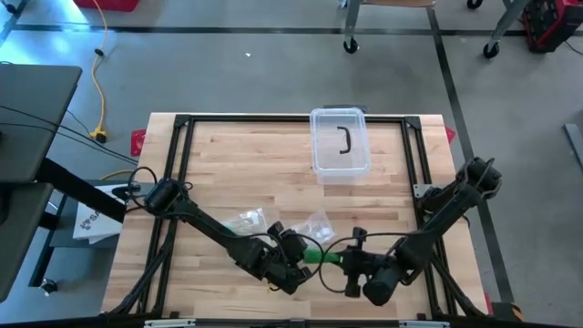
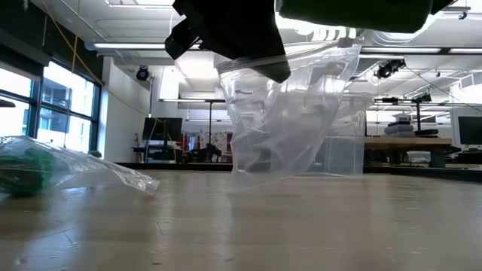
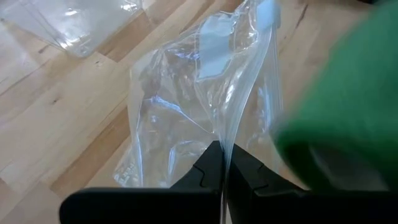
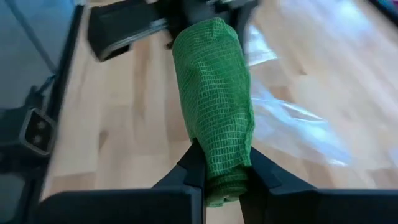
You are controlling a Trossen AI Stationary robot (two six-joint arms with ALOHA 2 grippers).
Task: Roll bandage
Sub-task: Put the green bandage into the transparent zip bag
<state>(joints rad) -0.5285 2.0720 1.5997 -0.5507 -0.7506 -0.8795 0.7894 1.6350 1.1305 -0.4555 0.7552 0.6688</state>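
A green mesh bandage roll (image 4: 214, 93) (image 1: 319, 257) hangs over the table's near middle, with my right gripper (image 4: 225, 171) (image 1: 352, 270) shut on it. My left gripper (image 3: 224, 168) (image 1: 296, 264) is just left of it, shut on a clear zip bag (image 3: 186, 106) (image 2: 286, 113). The bag hangs below the fingers, and its lower end reaches down to the wooden table top. The roll's free end points at my left gripper and shows as a green blur (image 3: 348, 106) in the left wrist view. My left gripper pinches the bag's zip-top edge (image 3: 229, 140) between its two shut fingers; one layer or several, I cannot tell. It comes slanting down from the table's left. The bag hangs slack and crumpled below the fingers. My right gripper pinches the roll's near end (image 4: 227, 163) between its two fingers, one on each side. The fingers come slanting down from the table's right and lie along the roll. The roll sticks out past the fingertips, lifted clear of the table.
A second plastic bag (image 1: 246, 220) (image 2: 45, 169) lies on the table to the left, with something green inside. A clear lidded box (image 1: 340, 141) with a black piece stands at the far middle. Black frame rails (image 1: 182, 123) edge the table.
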